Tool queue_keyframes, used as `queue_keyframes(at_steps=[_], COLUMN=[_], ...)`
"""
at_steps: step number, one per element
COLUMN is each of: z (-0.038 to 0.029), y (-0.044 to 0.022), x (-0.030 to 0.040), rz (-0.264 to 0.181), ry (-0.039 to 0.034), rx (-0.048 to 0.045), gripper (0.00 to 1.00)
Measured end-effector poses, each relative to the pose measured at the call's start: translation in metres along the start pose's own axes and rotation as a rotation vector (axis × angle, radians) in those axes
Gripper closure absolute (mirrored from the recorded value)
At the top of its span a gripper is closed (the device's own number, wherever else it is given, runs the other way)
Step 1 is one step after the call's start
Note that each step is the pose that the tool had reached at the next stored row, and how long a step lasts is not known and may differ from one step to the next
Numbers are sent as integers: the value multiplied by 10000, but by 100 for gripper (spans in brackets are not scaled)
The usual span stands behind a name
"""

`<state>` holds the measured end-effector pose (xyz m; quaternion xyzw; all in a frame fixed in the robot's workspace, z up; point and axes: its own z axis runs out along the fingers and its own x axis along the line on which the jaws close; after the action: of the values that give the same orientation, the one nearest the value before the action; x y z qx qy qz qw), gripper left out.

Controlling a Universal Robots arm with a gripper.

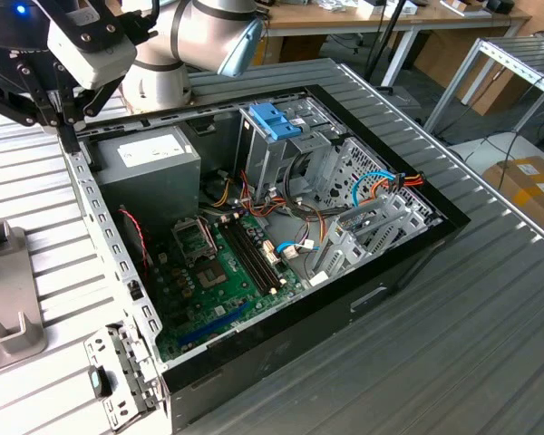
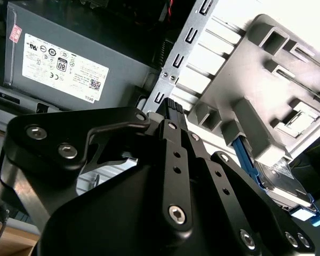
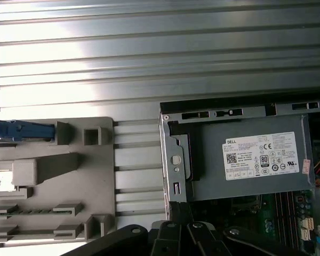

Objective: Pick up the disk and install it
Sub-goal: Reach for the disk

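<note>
The disk point(image 2: 281, 186) is a grey metal slab with blue side rails and a blue end tab. It lies at the far end of a grey plastic fixture point(image 2: 266, 80) on the slatted table, outside the computer case. Its blue rail point(image 3: 22, 130) pokes out at the edge of the fixture point(image 3: 48, 176) in the first wrist view. My gripper point(image 1: 68, 134) hangs over the case's corner by the power supply point(image 1: 150, 159), well apart from the disk. Its fingertips point(image 2: 173, 105) are shut together with nothing between them.
The open computer case point(image 1: 408, 263) takes up the middle, with the motherboard point(image 1: 222, 263), cables and a tall metal drive cage with a blue latch point(image 1: 274, 120) inside. The fixture point(image 1: 4, 290) sits at the exterior view's left. Bare slatted table point(image 1: 471, 362) lies at the exterior view's right.
</note>
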<state>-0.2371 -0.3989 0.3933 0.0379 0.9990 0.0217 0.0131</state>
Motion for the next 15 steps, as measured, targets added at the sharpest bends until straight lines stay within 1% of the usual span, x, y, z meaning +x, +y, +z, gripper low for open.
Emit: queue_keyframes(at_steps=[15], z=[-2], y=[-6], x=[74], rz=[0], ry=[0], rx=[0], gripper=[90])
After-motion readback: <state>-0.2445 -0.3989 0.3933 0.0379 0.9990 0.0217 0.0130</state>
